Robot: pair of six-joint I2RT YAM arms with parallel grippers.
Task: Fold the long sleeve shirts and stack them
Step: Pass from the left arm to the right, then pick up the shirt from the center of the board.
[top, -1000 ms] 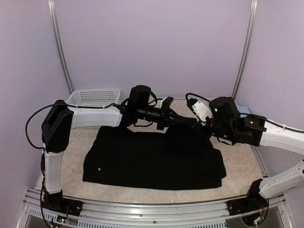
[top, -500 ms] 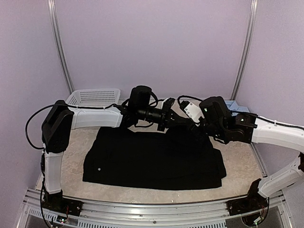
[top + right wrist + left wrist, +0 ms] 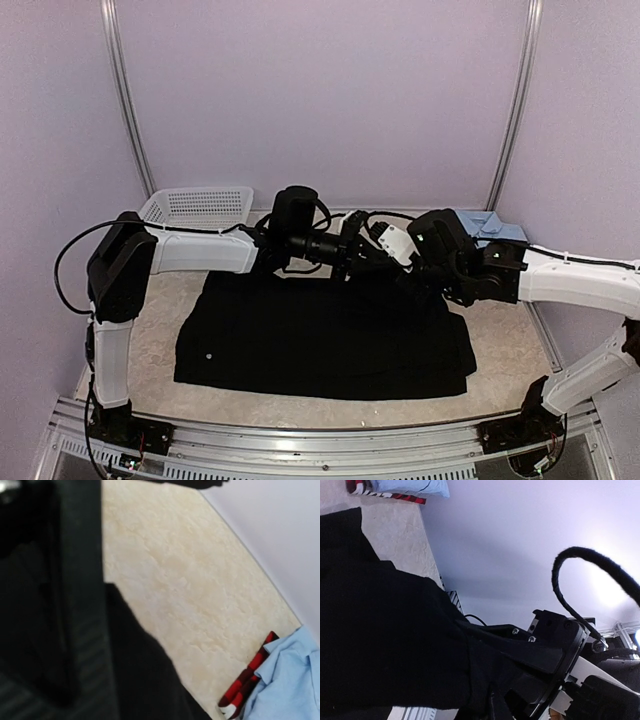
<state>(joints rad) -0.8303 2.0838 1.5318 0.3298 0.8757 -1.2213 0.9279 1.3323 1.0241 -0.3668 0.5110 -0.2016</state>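
Lying spread across the middle of the table (image 3: 150, 330), the black shirt (image 3: 320, 340) forms a broad, roughly rectangular shape with its long edges running left to right. Its far edge is pulled up into a raised fold near the centre back, where both arms meet.

The left gripper (image 3: 352, 255) reaches in from the left and is pinched shut on that fold. In the left wrist view, black cloth hangs from its jaws and fills the lower left of the frame.

The right gripper (image 3: 378, 262) comes in from the right, just beside the left one. Its jaws are closed too, with black cloth bunched against a finger (image 3: 60, 605) in the right wrist view; it grips the same fold. That view is blurred, so the exact pinch point cannot be made out.

The other 2 shirts lie at the far right corner of the table, well apart from the black one. The blue shirt (image 3: 495, 225) rests on top of the red-and-black shirt (image 3: 247, 680), whose edge shows just beneath it. A white mesh basket (image 3: 195, 205) stands at the far left corner.
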